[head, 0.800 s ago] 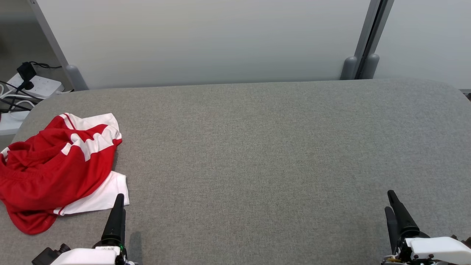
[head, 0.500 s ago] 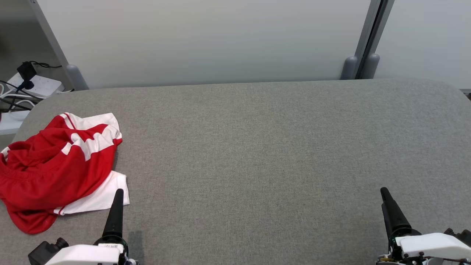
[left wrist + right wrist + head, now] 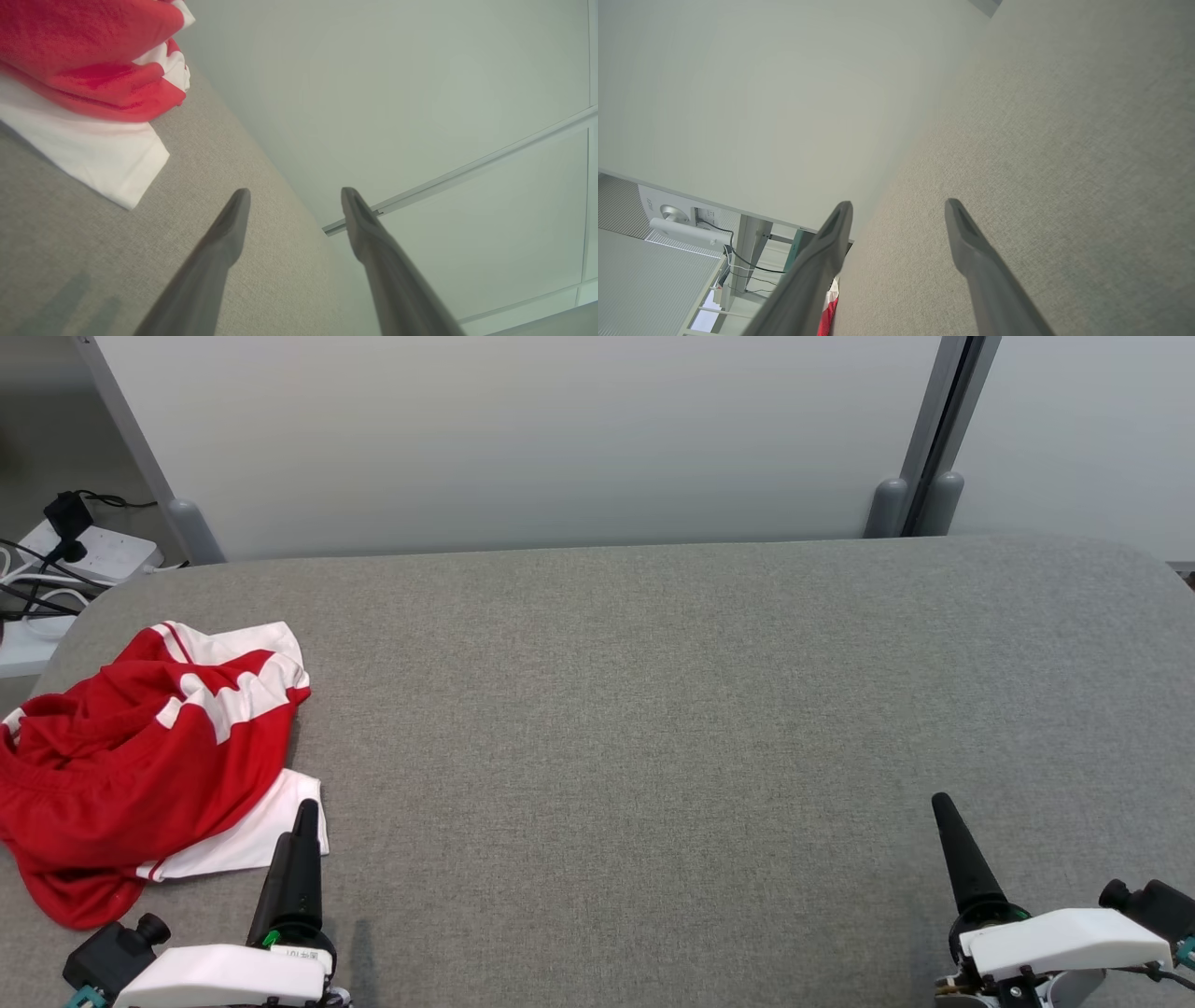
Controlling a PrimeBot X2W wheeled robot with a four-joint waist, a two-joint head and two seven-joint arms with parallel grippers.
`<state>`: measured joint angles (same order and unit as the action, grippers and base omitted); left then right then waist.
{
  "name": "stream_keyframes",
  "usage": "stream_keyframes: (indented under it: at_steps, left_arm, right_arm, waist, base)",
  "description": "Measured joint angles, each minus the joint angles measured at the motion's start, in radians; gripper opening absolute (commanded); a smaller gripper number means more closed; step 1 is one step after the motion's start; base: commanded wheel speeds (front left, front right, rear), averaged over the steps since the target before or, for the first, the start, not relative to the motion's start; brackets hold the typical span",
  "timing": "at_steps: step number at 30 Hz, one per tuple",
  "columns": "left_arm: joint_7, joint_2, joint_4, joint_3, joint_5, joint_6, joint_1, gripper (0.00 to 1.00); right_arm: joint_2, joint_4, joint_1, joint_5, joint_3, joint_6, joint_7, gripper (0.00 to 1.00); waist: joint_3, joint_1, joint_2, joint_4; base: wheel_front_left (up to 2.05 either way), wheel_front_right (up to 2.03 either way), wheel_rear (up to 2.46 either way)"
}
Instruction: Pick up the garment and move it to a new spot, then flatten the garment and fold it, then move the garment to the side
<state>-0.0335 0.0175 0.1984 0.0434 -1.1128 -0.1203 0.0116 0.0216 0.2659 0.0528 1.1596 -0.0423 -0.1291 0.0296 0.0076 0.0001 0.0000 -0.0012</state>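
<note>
Left fingers (image 3: 297, 868) stood apart just beside the crumpled garment (image 3: 121, 765) at the worktop's (image 3: 653, 709) left edge; right fingers (image 3: 962, 859) stood apart, well away. A power strip (image 3: 93, 555) lay beyond.

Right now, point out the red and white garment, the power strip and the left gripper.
garment (image 3: 121, 775): head view, on the red cloth at the heap's middle.
power strip (image 3: 110, 558): head view, on its white top.
left gripper (image 3: 295, 192): left wrist view, midway between its fingers' tips.

Soft red-and-white cloth garment (image 3: 121, 756), matt grey woven tabletop (image 3: 653, 709)
</note>
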Motion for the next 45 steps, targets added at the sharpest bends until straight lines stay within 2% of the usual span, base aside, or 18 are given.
stream_keyframes:
  at_steps: [11, 45]
  left_arm:
    - [-0.03, 0.001, -0.027, -0.027, 0.202, 0.012, -0.002, 1.0]
    - [-0.13, 0.008, -0.122, -0.054, 0.616, 0.033, -0.042, 1.0]
  right_arm:
    - [0.008, -0.011, 0.022, -0.184, -0.053, 0.0, 0.031, 1.0]
    - [0.016, -0.073, 0.066, -0.555, -0.136, 0.0, 0.126, 1.0]
  waist:
    - [0.004, 0.0, 0.0, 0.0]
    - [0.024, -0.0001, 0.0, -0.003]
  base:
    - [0.0, 0.0, 0.0]
    - [0.0, 0.0, 0.0]
